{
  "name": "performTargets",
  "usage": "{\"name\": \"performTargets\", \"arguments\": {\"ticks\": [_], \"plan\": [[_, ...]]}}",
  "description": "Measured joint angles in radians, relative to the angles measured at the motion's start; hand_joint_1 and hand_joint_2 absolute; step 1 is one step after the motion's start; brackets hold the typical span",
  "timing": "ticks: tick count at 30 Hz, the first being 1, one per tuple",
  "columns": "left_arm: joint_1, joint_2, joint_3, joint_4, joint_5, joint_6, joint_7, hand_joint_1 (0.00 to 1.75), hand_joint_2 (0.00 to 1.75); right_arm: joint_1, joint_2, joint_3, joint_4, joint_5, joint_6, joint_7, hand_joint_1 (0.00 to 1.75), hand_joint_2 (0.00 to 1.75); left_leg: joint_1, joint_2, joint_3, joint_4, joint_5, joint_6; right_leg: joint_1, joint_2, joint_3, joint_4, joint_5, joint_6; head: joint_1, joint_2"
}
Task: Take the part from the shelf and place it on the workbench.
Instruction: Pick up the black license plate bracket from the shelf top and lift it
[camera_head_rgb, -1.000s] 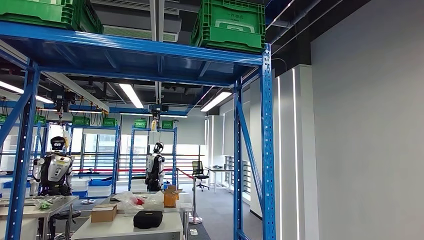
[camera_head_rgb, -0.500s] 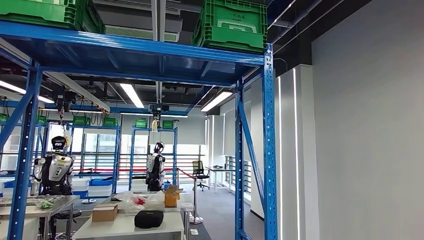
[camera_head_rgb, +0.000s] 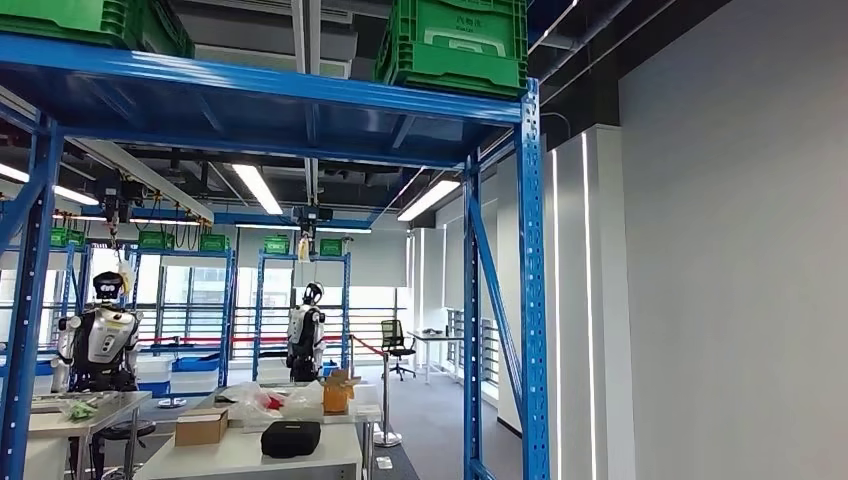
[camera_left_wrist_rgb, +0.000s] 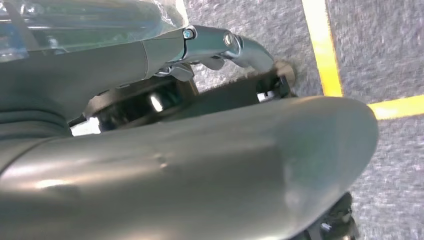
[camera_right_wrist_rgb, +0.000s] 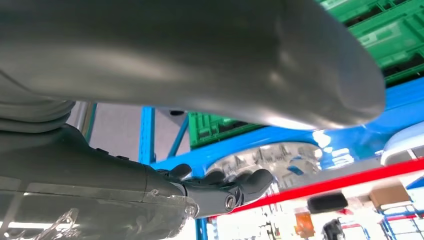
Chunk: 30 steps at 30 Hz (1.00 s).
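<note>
I'm looking at the part (camera_right_wrist_rgb: 280, 157) in the right wrist view: silvery and ribbed, against the blue shelf (camera_head_rgb: 300, 90) beam, just beyond the right robot hand (camera_right_wrist_rgb: 215, 190). Its dark fingers curl right by it, but I can't tell whether they have hold. The left robot hand (camera_left_wrist_rgb: 200, 150) hangs over grey floor with a yellow line (camera_left_wrist_rgb: 322, 45); I can't tell its grip either.

An open aisle runs between the blue upright (camera_head_rgb: 533, 300) and the worktop. The worktop (camera_head_rgb: 250, 458) lies low left, carrying a black case (camera_head_rgb: 290, 438).

Against half a second ago the whole head view has slid slightly, so that's camera movement. The green crate (camera_head_rgb: 455, 45) has white lettering too small for me to read.
</note>
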<state>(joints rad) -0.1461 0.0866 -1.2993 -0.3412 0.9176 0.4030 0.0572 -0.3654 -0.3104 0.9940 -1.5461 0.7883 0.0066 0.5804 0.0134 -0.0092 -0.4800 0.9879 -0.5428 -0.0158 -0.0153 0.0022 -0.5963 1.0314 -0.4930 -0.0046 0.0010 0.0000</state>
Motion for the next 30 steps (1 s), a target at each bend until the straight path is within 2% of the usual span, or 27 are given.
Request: {"name": "performTargets", "arguments": {"ticks": [2,4,5,7,8,9,10,12,13,14,16,17,18,19,20,22,23,24,25,26,27,28,30], "plan": [[0.0,-0.001,0.002,0.0,0.0,0.0,0.001,0.0,0.0,0.001,-0.001,0.001,0.001,-0.001,-0.001,0.0,0.0,0.0,0.001,0.002,0.006,0.008,-0.006,-0.012,-0.001,0.0,0.007,-0.003,-0.002,-0.021,0.001,0.0],[-0.001,0.0,0.003,0.0,-0.001,0.0,0.0,0.0,0.0,-0.002,-0.001,0.002,0.002,-0.001,-0.002,-0.001,0.0,0.0,0.004,0.004,-0.014,0.054,-0.02,-0.021,-0.002,0.0,0.023,-0.005,-0.013,-0.035,0.003,0.0],[-0.002,0.0,0.004,0.0,-0.001,0.0,0.0,0.0,0.0,-0.002,-0.001,0.002,0.002,-0.001,-0.003,-0.001,0.0,0.0,0.004,0.004,-0.043,0.105,-0.033,-0.024,-0.001,0.0,0.032,-0.006,-0.019,-0.04,0.004,0.0],[-0.005,-0.001,0.004,0.0,-0.003,0.0,-0.002,0.0,0.0,-0.001,0.0,0.002,0.002,-0.001,-0.003,-0.001,0.0,0.0,0.003,0.004,-0.126,0.229,-0.067,-0.026,0.002,-0.001,0.048,-0.006,-0.035,-0.047,0.008,0.0],[-0.007,-0.001,0.005,0.0,-0.004,0.0,-0.004,0.0,0.0,0.0,0.0,0.003,0.002,-0.001,-0.003,-0.001,0.0,0.0,0.002,0.004,-0.161,0.269,-0.077,-0.025,0.004,0.0,0.059,-0.006,-0.044,-0.048,0.009,0.0],[-0.008,-0.001,0.006,0.0,-0.005,0.0,-0.006,0.0,0.0,0.001,0.0,0.003,0.002,-0.001,-0.003,-0.002,0.0,0.0,0.001,0.004,-0.182,0.278,-0.073,-0.022,0.007,0.0,0.072,-0.006,-0.054,-0.05,0.01,0.0],[-0.01,-0.001,0.007,0.0,-0.005,0.0,-0.006,0.0,0.0,0.001,0.0,0.004,0.003,-0.001,-0.003,-0.002,0.0,0.0,-0.001,0.004,-0.188,0.254,-0.048,-0.016,0.009,0.001,0.088,-0.006,-0.065,-0.05,0.011,0.0],[-0.007,0.0,0.009,0.0,-0.005,-0.001,-0.006,0.0,0.0,0.002,0.0,0.004,0.003,-0.001,-0.003,-0.002,0.0,0.0,-0.01,0.005,-0.177,0.157,0.048,0.004,0.011,0.003,0.118,-0.009,-0.088,-0.049,0.012,0.0],[-0.006,0.0,0.01,0.0,-0.004,0.0,-0.005,0.0,0.0,0.003,0.0,0.005,0.004,-0.001,-0.003,-0.002,0.0,0.0,-0.017,0.006,-0.175,0.117,0.081,0.014,0.011,0.005,0.129,-0.011,-0.097,-0.046,0.011,0.0],[-0.005,0.001,0.011,0.0,-0.004,0.0,-0.006,0.0,0.0,0.003,0.0,0.005,0.005,-0.001,-0.003,-0.002,0.0,0.0,-0.023,0.007,-0.17,0.085,0.102,0.024,0.01,0.005,0.135,-0.014,-0.105,-0.04,0.012,0.001],[-0.007,0.001,0.012,0.0,-0.004,0.0,-0.006,0.0,0.0,0.003,0.0,0.005,0.007,0.0,-0.005,-0.002,0.0,0.0,-0.032,0.009,-0.156,0.056,0.094,0.035,0.007,0.004,0.147,-0.014,-0.106,-0.024,0.01,0.002],[-0.007,0.001,0.013,0.0,-0.003,-0.001,-0.006,0.0,0.0,0.001,0.001,0.004,0.007,0.0,-0.006,-0.002,0.0,0.0,-0.03,0.008,-0.139,0.04,0.092,0.039,0.007,0.002,0.149,-0.004,-0.103,-0.017,0.01,0.002],[-0.007,0.001,0.014,0.0,-0.003,-0.001,-0.005,0.0,0.0,-0.001,0.001,0.003,0.007,0.0,-0.008,-0.002,0.0,0.0,-0.027,0.006,-0.124,0.032,0.087,0.042,0.007,0.001,0.144,0.018,-0.097,-0.011,0.007,0.002],[-0.007,0.001,0.015,0.0,-0.002,-0.001,-0.005,0.0,0.0,-0.003,0.001,0.003,0.007,0.001,-0.009,-0.002,0.0,0.0,-0.023,0.005,-0.109,0.024,0.082,0.046,0.007,0.001,0.127,0.053,-0.097,-0.005,0.006,0.001],[-0.006,0.001,0.016,0.0,-0.002,-0.001,-0.005,0.0,0.0,-0.004,0.001,0.003,0.007,0.001,-0.011,-0.002,0.0,0.0,-0.019,0.004,-0.097,0.019,0.078,0.049,0.006,0.001,0.096,0.102,-0.107,0.0,0.005,0.001],[-0.003,-0.001,0.017,0.0,-0.002,-0.003,-0.005,0.0,0.0,-0.002,0.0,0.003,0.008,0.001,-0.012,-0.003,0.0,0.0,-0.017,0.004,-0.081,0.016,0.063,0.051,0.003,0.001,0.011,0.206,-0.149,0.009,0.002,0.0],[-0.001,-0.003,0.017,0.0,-0.002,-0.003,-0.005,0.0,0.0,-0.001,0.0,0.003,0.008,0.001,-0.013,-0.003,0.0,0.0,-0.016,0.003,-0.072,0.016,0.055,0.049,0.001,0.001,-0.027,0.24,-0.167,0.012,0.001,0.0],[0.001,-0.003,0.018,0.0,-0.003,-0.004,-0.005,0.0,0.0,0.0,0.0,0.003,0.008,0.001,-0.013,-0.004,0.0,0.0,-0.015,0.003,-0.061,0.016,0.046,0.047,0.0,0.001,-0.054,0.247,-0.167,0.015,-0.001,0.0],[0.003,-0.004,0.018,0.0,-0.003,-0.004,-0.005,0.0,0.0,0.001,0.0,0.003,0.008,0.001,-0.013,-0.004,0.0,0.0,-0.013,0.003,-0.048,0.016,0.036,0.045,0.0,0.001,-0.065,0.225,-0.144,0.016,-0.002,0.0],[0.004,-0.004,0.019,0.001,-0.003,-0.004,-0.005,0.0,0.0,0.001,0.0,0.003,0.009,0.001,-0.013,-0.005,0.0,0.0,-0.012,0.003,-0.034,0.016,0.026,0.042,-0.001,0.0,-0.061,0.176,-0.099,0.016,-0.003,0.0],[0.005,-0.005,0.019,0.001,-0.003,-0.004,-0.005,0.0,0.0,0.001,-0.001,0.003,0.009,0.001,-0.013,-0.006,0.0,0.0,-0.011,0.003,-0.023,0.016,0.016,0.038,0.0,0.0,-0.052,0.114,-0.04,0.013,-0.004,0.0],[0.005,-0.006,0.019,0.001,-0.004,-0.004,-0.005,0.0,0.0,0.002,-0.002,0.003,0.01,0.001,-0.014,-0.006,0.0,0.0,-0.011,0.002,-0.012,0.017,0.007,0.033,0.002,0.0,-0.045,0.067,-0.01,0.009,-0.002,0.0],[0.006,-0.008,0.02,0.001,-0.005,-0.004,-0.004,0.0,0.0,0.006,-0.004,0.004,0.012,0.002,-0.014,-0.007,0.0,0.0,-0.013,0.003,-0.002,0.021,-0.008,0.02,0.007,0.001,-0.041,0.023,0.01,-0.007,-0.002,0.0]]}}
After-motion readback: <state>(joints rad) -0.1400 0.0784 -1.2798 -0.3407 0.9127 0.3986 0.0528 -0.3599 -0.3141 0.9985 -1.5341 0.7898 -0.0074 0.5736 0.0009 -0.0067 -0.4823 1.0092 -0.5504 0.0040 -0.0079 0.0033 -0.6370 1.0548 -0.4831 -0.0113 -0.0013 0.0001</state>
